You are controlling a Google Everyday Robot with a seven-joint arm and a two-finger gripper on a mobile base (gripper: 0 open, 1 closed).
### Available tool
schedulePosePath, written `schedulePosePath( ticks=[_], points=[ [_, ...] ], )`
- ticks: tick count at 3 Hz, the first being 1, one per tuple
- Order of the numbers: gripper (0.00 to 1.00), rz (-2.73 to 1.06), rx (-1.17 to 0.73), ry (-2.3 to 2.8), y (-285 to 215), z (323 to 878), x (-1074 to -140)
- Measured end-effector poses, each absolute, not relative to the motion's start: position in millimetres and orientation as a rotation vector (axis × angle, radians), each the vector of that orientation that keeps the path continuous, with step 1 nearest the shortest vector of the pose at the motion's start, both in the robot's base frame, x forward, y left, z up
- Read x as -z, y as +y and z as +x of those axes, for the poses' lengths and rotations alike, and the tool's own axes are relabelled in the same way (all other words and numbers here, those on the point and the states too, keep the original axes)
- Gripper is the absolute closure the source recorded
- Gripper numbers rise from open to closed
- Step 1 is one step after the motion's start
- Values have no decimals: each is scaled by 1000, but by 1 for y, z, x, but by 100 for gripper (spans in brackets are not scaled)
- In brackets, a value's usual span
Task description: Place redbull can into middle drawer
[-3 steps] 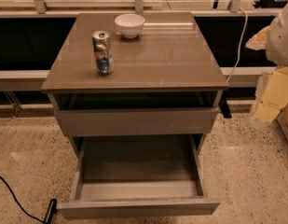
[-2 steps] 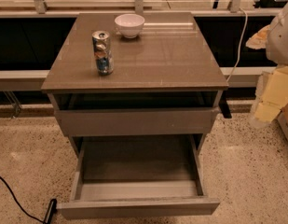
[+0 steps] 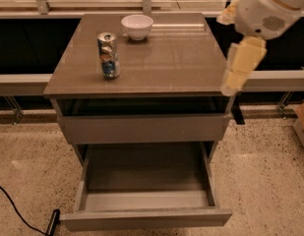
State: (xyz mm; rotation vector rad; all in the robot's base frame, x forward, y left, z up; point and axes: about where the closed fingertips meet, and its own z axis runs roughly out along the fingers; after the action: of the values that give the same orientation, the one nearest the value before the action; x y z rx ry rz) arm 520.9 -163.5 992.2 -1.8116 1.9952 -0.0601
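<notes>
1. The end effector [image 3: 238,67] hangs over the right edge of the surface [image 3: 181,58], below the white arm. It is open.
2. The redbull can [image 3: 107,55] stands upright on the surface, well to the end effector's left and apart from it.
3. A white bowl [image 3: 137,26] sits to the can's right and behind, near the can but not touching it.
4. The middle drawer [image 3: 146,172] lies below and left of the end effector, pulled out, under the upper drawer front [image 3: 141,128].
</notes>
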Motion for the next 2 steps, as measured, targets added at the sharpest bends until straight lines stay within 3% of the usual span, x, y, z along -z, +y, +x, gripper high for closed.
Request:
schedulePosePath(
  ticks=[2],
  points=[
    [0, -1706, -234, 1721, -64, 602, -982]
  ],
)
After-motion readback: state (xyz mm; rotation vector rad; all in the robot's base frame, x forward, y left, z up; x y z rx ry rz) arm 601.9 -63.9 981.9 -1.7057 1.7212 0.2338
